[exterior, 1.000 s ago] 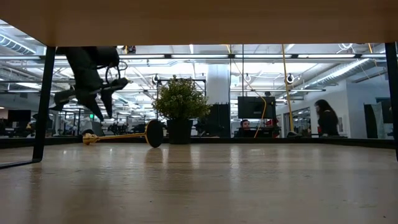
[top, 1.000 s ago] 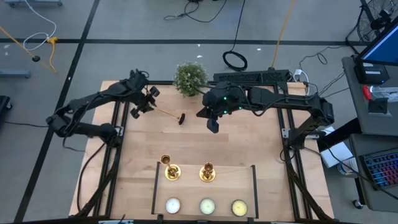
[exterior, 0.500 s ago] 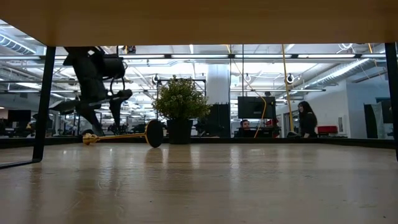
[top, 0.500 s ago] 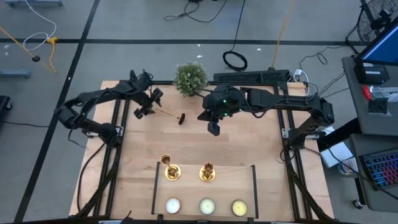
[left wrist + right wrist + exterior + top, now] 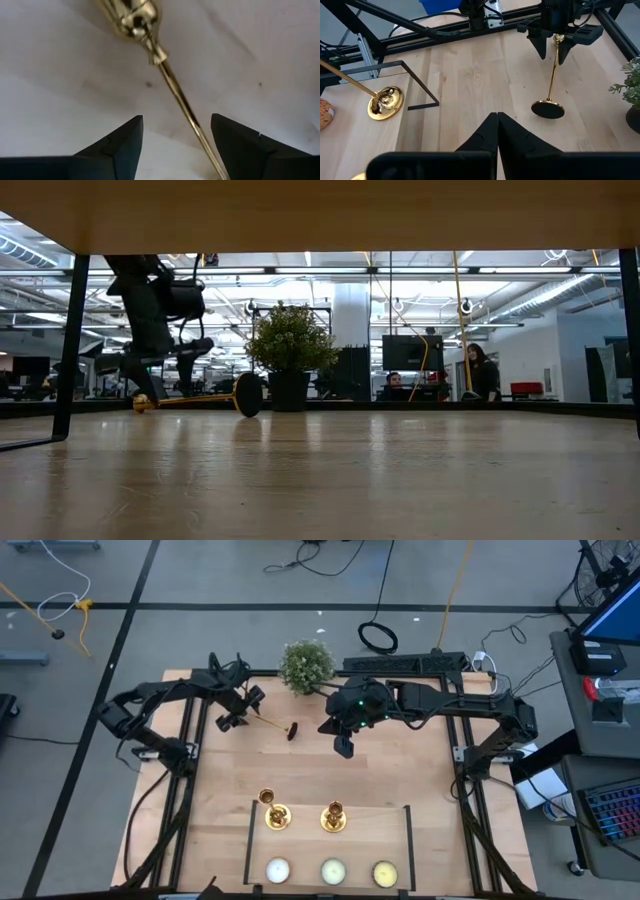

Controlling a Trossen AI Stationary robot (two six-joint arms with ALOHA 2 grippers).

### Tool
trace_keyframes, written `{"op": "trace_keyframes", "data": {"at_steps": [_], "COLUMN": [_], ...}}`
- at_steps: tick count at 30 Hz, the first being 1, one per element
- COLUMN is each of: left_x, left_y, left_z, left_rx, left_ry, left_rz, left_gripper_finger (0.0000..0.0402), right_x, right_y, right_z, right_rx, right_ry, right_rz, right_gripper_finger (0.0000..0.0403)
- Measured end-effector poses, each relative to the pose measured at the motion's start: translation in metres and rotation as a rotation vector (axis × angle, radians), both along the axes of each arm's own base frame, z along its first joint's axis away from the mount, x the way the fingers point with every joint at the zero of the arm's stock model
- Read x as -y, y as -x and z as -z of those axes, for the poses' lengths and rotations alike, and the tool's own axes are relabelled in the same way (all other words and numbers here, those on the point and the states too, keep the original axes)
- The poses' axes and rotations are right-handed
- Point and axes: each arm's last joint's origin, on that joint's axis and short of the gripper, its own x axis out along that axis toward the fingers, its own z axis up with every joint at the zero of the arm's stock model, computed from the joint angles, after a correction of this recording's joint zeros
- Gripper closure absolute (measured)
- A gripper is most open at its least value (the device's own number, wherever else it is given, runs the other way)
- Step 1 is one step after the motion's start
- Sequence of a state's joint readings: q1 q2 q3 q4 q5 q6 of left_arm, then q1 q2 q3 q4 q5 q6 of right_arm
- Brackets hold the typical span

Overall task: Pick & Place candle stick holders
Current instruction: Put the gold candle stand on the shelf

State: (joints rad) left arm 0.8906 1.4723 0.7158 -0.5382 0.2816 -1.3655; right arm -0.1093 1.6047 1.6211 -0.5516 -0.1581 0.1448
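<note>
Left claw lower over table

Left claw over fallen candlestick; two candlesticks upright.

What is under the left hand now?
Under the open left hand lies the fallen candle stick holder on the bare wooden table; its thin stem runs between the fingers. Nothing else shows there.
</note>
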Motion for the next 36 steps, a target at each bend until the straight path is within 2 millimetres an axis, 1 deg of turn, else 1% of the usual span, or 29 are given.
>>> {"op": "trace_keyframes", "data": {"at_steps": [6,9,12,19,20,21,25,29,33,36], "left_x": [-0.004,-0.005,-0.005,-0.005,-0.005,-0.004,-0.003,0.000,0.003,0.005], "left_y": [-0.002,-0.003,-0.003,-0.003,-0.003,-0.003,-0.004,-0.005,-0.006,-0.003], "left_z": [0.002,0.002,0.002,0.002,0.002,0.001,0.002,-0.001,-0.009,-0.020], "left_rx": [0.000,0.002,0.002,0.011,0.012,0.003,0.004,0.003,0.016,0.020], "left_ry": [-0.042,-0.040,-0.043,-0.058,-0.068,-0.074,-0.068,-0.087,-0.125,-0.200], "left_rz": [-0.014,-0.016,-0.014,0.029,0.051,0.063,0.073,0.111,0.133,0.164], "left_gripper_finger": [0.0164,0.0184,0.0227,0.0371,0.0383,0.0387,0.0380,0.0392,0.0391,0.0392], "right_x": [0.000,0.000,0.000,0.000,0.000,0.000,0.000,0.000,0.000,0.000], "right_y": [0.000,0.000,0.000,0.000,0.000,0.000,0.000,0.001,0.001,0.000], "right_z": [0.001,0.001,0.001,0.001,0.001,0.001,0.001,0.001,0.001,0.000], "right_rx": [-0.008,-0.008,-0.008,-0.007,-0.007,-0.007,-0.008,-0.010,-0.010,-0.007], "right_ry": [-0.001,-0.001,-0.001,-0.001,-0.001,-0.001,-0.004,-0.010,-0.011,-0.011], "right_rz": [0.001,0.001,0.001,0.001,0.001,0.001,0.003,0.007,0.007,0.005], "right_gripper_finger": [0.0403,0.0403,0.0403,0.0403,0.0403,0.0403,0.0403,0.0403,0.0403,0.0403]}}
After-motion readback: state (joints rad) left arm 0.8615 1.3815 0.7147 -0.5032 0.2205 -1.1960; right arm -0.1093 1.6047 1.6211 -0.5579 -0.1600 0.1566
